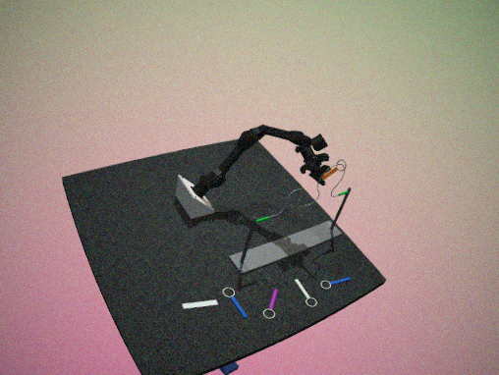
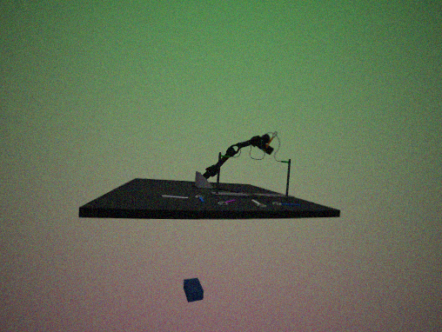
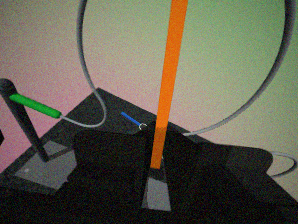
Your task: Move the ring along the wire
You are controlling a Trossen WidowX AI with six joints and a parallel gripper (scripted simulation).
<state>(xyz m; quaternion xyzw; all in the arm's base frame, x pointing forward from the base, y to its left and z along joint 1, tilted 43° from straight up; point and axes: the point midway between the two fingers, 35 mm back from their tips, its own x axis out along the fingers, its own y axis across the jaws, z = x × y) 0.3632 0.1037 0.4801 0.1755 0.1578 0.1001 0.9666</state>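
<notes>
My gripper [image 1: 323, 179] [image 3: 158, 125] is shut on the lower end of the orange handle [image 1: 330, 173] [image 2: 271, 141] [image 3: 169, 65]. The handle slants up from the fingers to the ring [image 1: 341, 160], which appears around the top of the wire's tall arch near the right post [image 1: 340, 211] [image 2: 288, 178]. The gap between ring and wire is too small to judge. In the wrist view the ring is out of frame; the grey wire [image 3: 289, 30] curves on both sides of the handle. One green part [image 1: 343, 193] [image 3: 35, 105] joins the right post, the other [image 1: 263, 219] the left post [image 1: 247, 245].
The wire dips and waves between the arch and the left post, below and beside my gripper. A pale strip [image 1: 280, 250] lies under the wire. Flat ring-and-stick shapes, blue [image 1: 239, 306], magenta [image 1: 273, 298] and white [image 1: 303, 289], and a white bar [image 1: 199, 304] lie near the front.
</notes>
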